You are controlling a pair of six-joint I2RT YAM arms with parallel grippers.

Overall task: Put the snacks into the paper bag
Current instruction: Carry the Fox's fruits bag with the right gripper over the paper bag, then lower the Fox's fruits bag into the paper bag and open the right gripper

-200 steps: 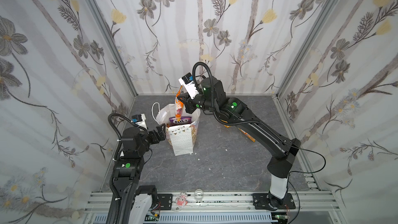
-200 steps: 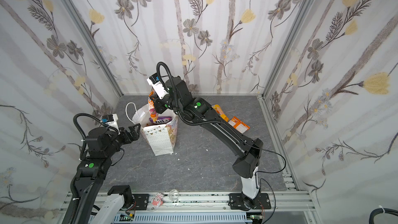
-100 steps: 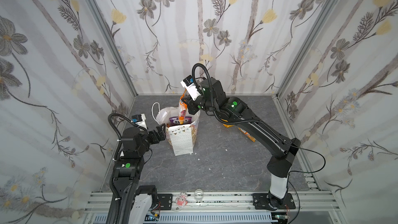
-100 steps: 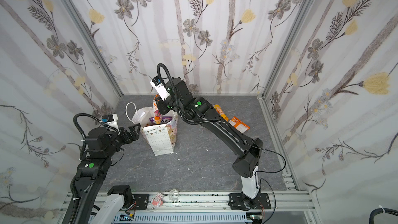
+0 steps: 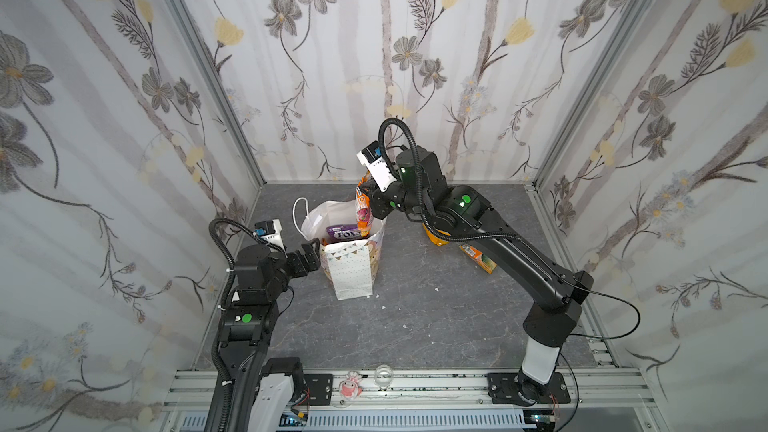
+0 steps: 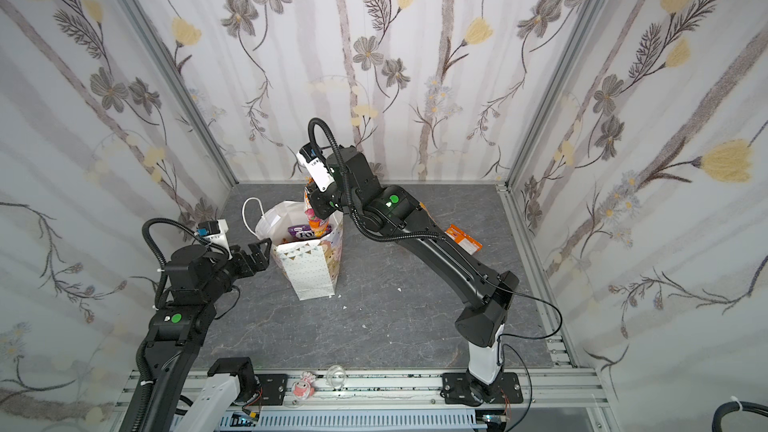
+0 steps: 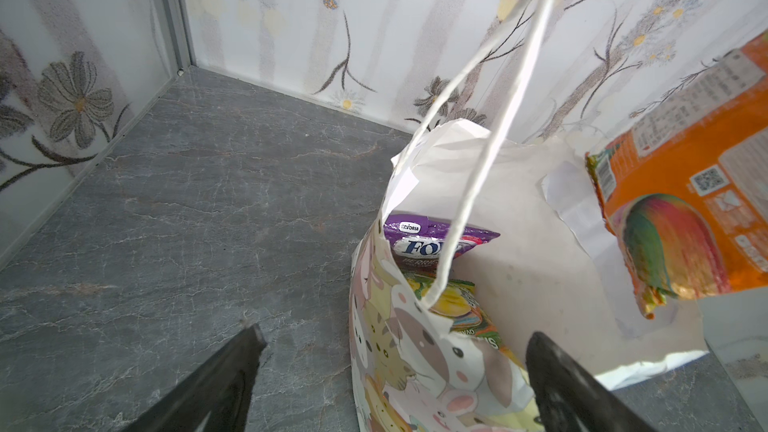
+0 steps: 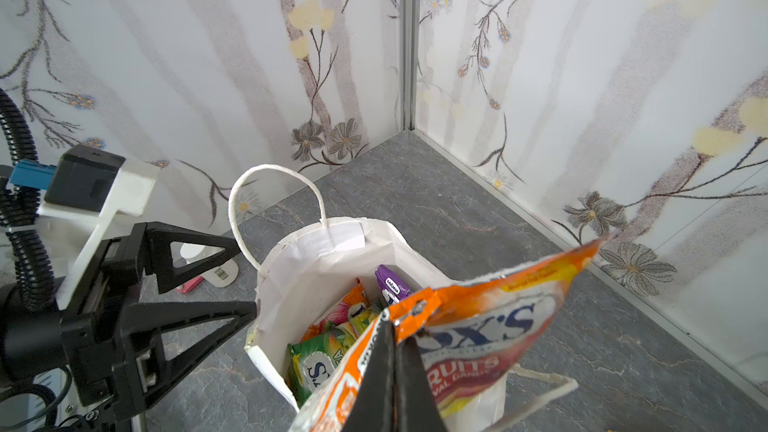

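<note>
The white paper bag stands open on the grey floor. My right gripper is shut on an orange FOX'S snack packet, which hangs over the bag's mouth with its lower end at the rim. Inside the bag lie a purple packet, a green packet and an orange one. My left gripper is open beside the bag's left wall, holding nothing. More orange packets lie on the floor behind the right arm.
A white pill bottle and a flat pink item lie behind the left gripper near the left wall. Floral walls close in three sides. On the front rail sit a pink toy and a clear object.
My right gripper has carried the orange packet a little to the right. The left arm and the bag have stayed put.
</note>
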